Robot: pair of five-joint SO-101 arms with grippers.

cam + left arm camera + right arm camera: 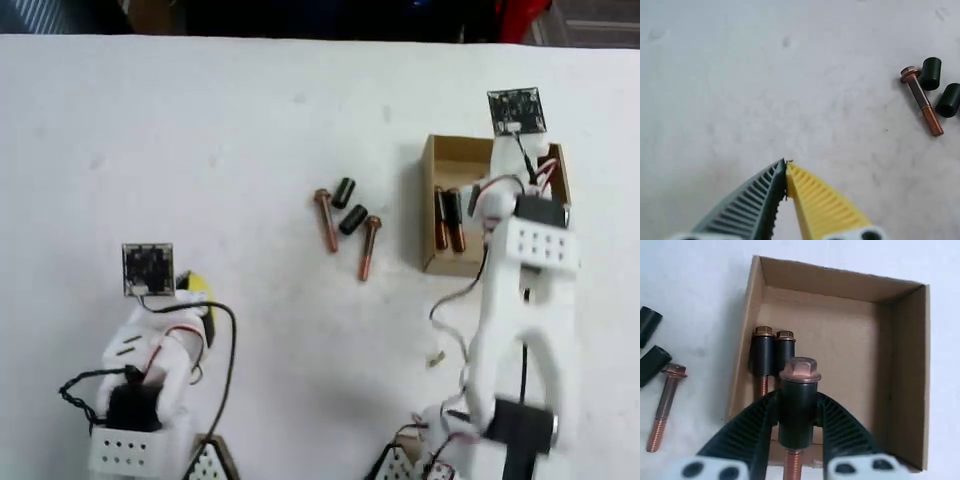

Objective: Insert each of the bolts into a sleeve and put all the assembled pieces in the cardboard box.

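Beside cardboard box two bolts, two sleeves, inside two assemblies

Seen from the high view, the cardboard box at right centre holds two assembled pieces along its left wall, its floor beside them bare; the right gripper, clamped on a sleeved bolt, hangs over the box; two loose bolts and two sleeves clutter the centre; open white table spreads across the upper left; the left arm fills the lower left corner.
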